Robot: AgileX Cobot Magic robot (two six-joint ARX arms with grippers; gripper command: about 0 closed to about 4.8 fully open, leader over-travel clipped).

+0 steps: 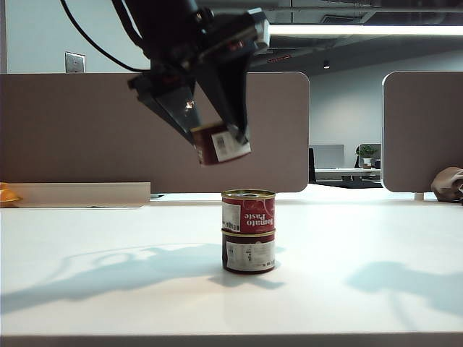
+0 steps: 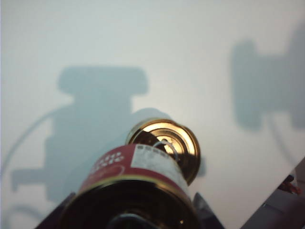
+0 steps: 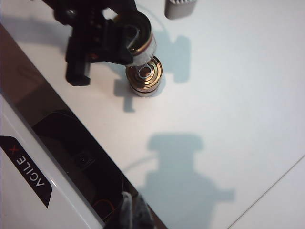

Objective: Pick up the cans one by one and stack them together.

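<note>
Two cans stand stacked mid-table: the red "Tomato Paste" can (image 1: 248, 211) sits on a dark maroon can (image 1: 249, 254). A third maroon can (image 1: 220, 144) with a white barcode panel hangs tilted just above and to the left of the stack, and my left gripper (image 1: 215, 137) is shut on it. In the left wrist view that held can (image 2: 136, 176) fills the foreground, with the stack's gold lid (image 2: 167, 138) beyond it. The right wrist view shows the stack (image 3: 144, 77) and the held can (image 3: 143, 45) from above. My right gripper (image 3: 133, 210) is shut and empty, far from the cans.
Beige partition panels (image 1: 87, 130) stand behind the table. An orange object (image 1: 7, 194) lies at the far left and a brown bag (image 1: 448, 184) at the far right. A grey object (image 3: 180, 7) stands beyond the stack. The robot's base (image 3: 28, 171) borders the table.
</note>
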